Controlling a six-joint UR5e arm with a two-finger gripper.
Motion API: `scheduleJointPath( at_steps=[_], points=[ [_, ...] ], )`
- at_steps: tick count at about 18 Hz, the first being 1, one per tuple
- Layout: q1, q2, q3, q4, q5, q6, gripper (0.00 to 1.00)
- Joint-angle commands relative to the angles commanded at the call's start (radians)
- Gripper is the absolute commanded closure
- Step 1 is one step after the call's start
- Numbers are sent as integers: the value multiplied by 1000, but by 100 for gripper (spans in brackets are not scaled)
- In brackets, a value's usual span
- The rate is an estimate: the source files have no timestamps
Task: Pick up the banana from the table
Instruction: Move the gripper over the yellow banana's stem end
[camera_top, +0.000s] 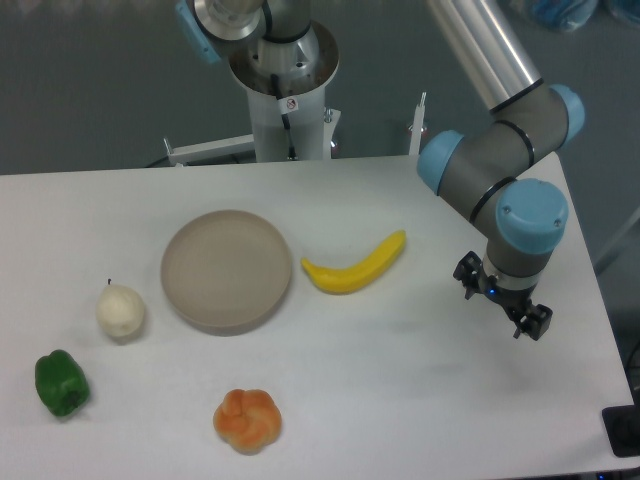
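The banana (355, 267) is bright yellow and curved, and lies flat on the white table (420, 400) just right of the round plate. My gripper (500, 296) hangs to the right of the banana, about a banana's length from its upper tip, pointing down over the table. Its two black fingers (467, 271) stick out on either side of the wrist and stand apart, so it is open with nothing in it. The fingertips show from above.
A round beige plate (227, 271) sits mid-table. A pale round fruit (120, 311) and a green pepper (61, 383) lie at the left, and an orange lobed fruit (247, 420) lies near the front edge. The robot base (285, 90) stands behind the table.
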Motion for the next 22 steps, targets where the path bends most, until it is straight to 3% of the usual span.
scheduleJointPath(
  at_steps=[7,13,17,22],
  points=[
    [-11,23,-26,0,-11,-3,0],
    [-51,147,-188,2,-21,-11,0],
    [-97,215,-346,15,-20,-18,0],
    [-126,207,-379,17,-20,-44,0]
  ],
)
